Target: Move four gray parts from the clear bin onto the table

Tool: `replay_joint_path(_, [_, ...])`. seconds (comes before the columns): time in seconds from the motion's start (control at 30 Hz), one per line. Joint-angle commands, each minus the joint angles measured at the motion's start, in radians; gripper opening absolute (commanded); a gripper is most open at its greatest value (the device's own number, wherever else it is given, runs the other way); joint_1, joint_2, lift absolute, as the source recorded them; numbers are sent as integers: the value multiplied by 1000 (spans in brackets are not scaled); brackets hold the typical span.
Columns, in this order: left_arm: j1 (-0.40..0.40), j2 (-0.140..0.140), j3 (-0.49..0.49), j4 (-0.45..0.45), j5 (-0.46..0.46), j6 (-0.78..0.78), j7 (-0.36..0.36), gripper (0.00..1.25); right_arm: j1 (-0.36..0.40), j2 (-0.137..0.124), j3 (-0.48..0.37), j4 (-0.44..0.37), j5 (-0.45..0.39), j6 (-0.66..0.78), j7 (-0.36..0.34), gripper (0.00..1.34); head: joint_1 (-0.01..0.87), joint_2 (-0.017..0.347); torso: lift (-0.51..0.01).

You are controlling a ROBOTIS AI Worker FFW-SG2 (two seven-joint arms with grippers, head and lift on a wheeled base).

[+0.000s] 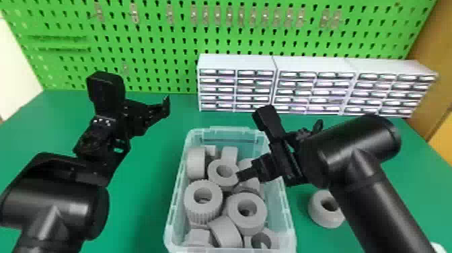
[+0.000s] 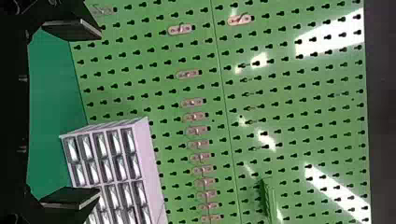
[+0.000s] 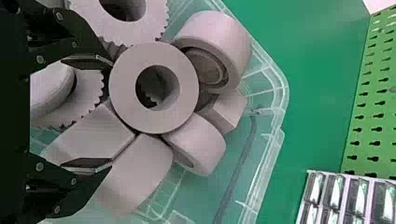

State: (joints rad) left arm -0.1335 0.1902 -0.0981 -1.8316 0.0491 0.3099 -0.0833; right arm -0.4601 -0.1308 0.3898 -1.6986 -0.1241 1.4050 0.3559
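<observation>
One thick gray ring (image 1: 317,215) is seen on the green table (image 1: 144,208), right of the clear plastic bin (image 1: 281,215); three more are probably needed. The black right tool (image 3: 111,113) is held spread over heaped gray parts (image 1: 203,215); the black left tool (image 2: 100,113) is spread, empty.

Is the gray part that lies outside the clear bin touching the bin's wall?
Apart. The head view shows a strip of green table between the gray part and the right wall of the clear bin.
</observation>
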Motion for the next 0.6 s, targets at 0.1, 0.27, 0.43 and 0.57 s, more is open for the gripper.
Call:
replay_joint_path(0.1, [0, 0, 1, 0, 0, 0, -1, 1143, -8, -4, 27, 42, 17, -84, 0, 822, 678, 34, -50])
replay_joint_path(0.27, [0, 0, 1, 0, 1, 0, -1, 1143, -23, -4, 49, 96, 21, -146, 0, 822, 678, 34, -50])
replay_joint_path(0.43, [3, 0, 0, 0, 1, 0, -1, 1143, -31, -4, 57, 149, 21, -208, 0, 821, 678, 34, -50])
replay_joint_path(0.57, [5, 0, 1, 0, 5, 0, 0, 1143, -40, -4, 60, 191, 23, -258, 0, 822, 678, 34, -50])
